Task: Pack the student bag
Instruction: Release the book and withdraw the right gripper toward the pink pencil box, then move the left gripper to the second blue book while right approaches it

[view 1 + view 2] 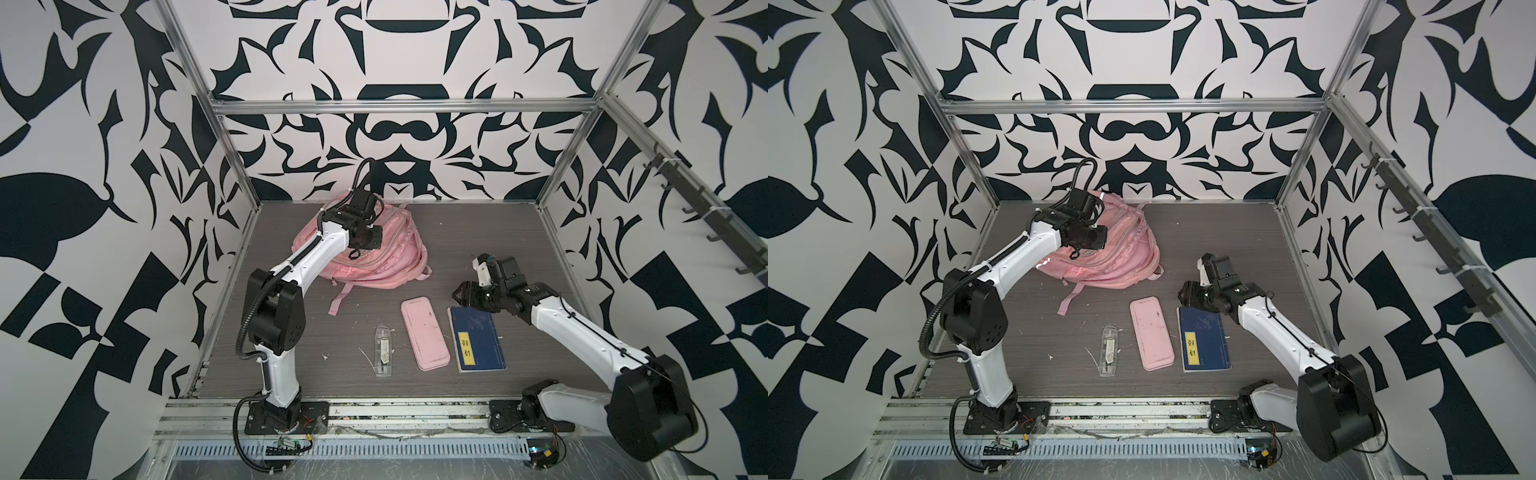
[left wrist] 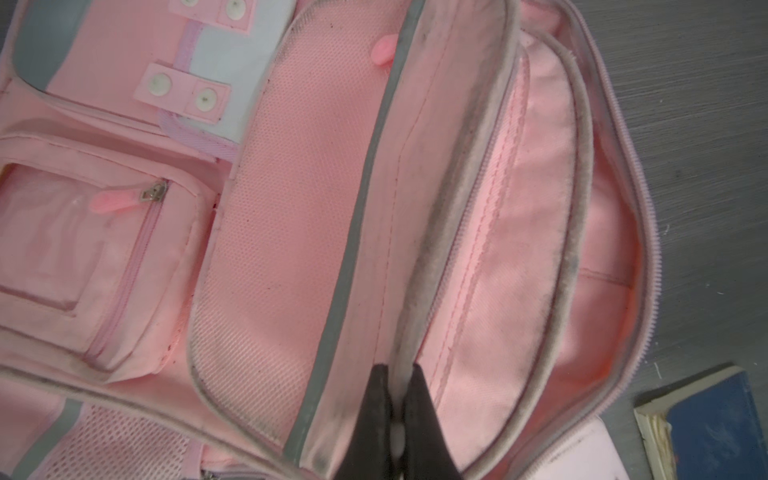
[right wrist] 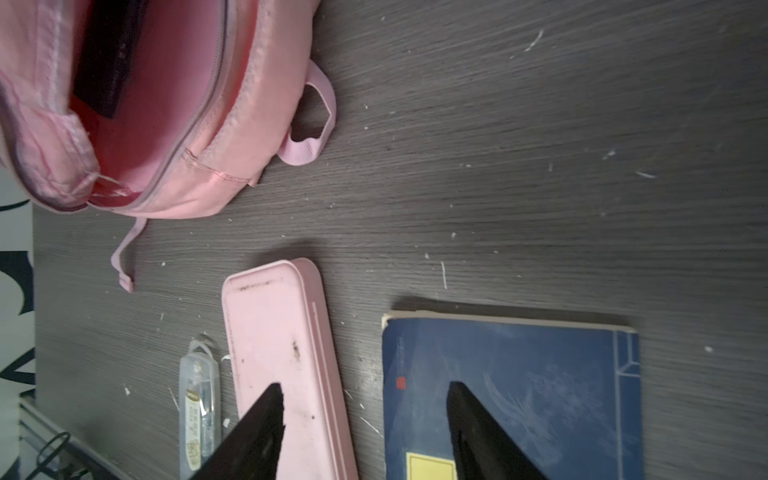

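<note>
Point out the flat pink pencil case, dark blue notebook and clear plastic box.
Flat pink pencil case (image 1: 424, 333): a top view, lid's middle.
Dark blue notebook (image 1: 476, 326): a top view, cover above yellow label.
Clear plastic box (image 1: 382, 350): a top view, its middle.

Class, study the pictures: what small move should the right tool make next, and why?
Probably lower the right tool onto the blue notebook and close: it hangs open above the notebook and pencil case, while the left tool pinches the student bag's rim, holding it open.

The table (image 1: 478, 232) lies bare behind the blue notebook (image 1: 478, 338) and to the right of the student bag (image 1: 390, 249), while the pink pencil case (image 1: 424, 332), the clear plastic case (image 1: 382, 350) and a loose strap (image 1: 338, 301) crowd the front middle.
</note>
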`<state>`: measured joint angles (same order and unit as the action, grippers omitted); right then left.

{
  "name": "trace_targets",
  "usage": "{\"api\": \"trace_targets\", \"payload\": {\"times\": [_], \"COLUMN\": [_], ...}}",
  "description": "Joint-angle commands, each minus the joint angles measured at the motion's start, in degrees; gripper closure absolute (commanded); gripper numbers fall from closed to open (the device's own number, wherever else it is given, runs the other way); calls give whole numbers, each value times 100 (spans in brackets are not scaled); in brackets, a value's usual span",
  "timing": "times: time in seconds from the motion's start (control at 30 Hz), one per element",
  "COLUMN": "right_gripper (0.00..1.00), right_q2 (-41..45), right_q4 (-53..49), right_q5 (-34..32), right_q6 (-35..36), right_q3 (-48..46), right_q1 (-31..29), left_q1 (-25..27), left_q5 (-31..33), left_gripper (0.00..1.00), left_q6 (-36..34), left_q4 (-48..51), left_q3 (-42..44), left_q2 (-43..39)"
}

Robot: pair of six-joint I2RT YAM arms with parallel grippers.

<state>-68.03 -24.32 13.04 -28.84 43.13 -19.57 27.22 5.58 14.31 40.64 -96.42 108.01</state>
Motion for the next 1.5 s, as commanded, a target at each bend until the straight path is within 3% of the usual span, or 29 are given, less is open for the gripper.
{"api": "trace_targets", "payload": {"times": [0.0, 0.33, 0.47, 0.6, 0.7, 0.87, 1.17, 1.47], "right_gripper": [31, 29, 30, 32, 33, 32, 32, 35], "right_q2": [324, 907, 959, 825, 791, 844, 363, 246], "right_q4": [-547, -1144, -1135, -937, -846, -948, -518, -314], "right_q5": [-562, -616, -623, -566, -585, -1192, -897, -714], "right_q6": [218, 256, -25, -249, -389, -699, -873, -883], "right_q3": [-72, -316, -528, -853, -1001, -1061, -1378, -1483], "right_q1": [62, 525, 544, 569, 562, 617, 979, 1104], "left_q1": [38, 419, 873, 1330, 1726, 2250, 2782, 2868], "left_q5": [404, 515, -110, -1132, -1526, -1995, -2578, -2532], "left_gripper": [83, 52, 45, 44, 44, 43, 42, 43], "left_q6": [-63, -14, 284, 866, 1157, 1582, 2049, 2133], "left_q4": [459, 567, 390, -82, -293, -703, -1331, -1244], "left_q3": [-63, -52, 7, 400, 653, 1155, 1173, 695], "left_q2": [93, -154, -508, -601, -512, -320, 265, 1131]}}
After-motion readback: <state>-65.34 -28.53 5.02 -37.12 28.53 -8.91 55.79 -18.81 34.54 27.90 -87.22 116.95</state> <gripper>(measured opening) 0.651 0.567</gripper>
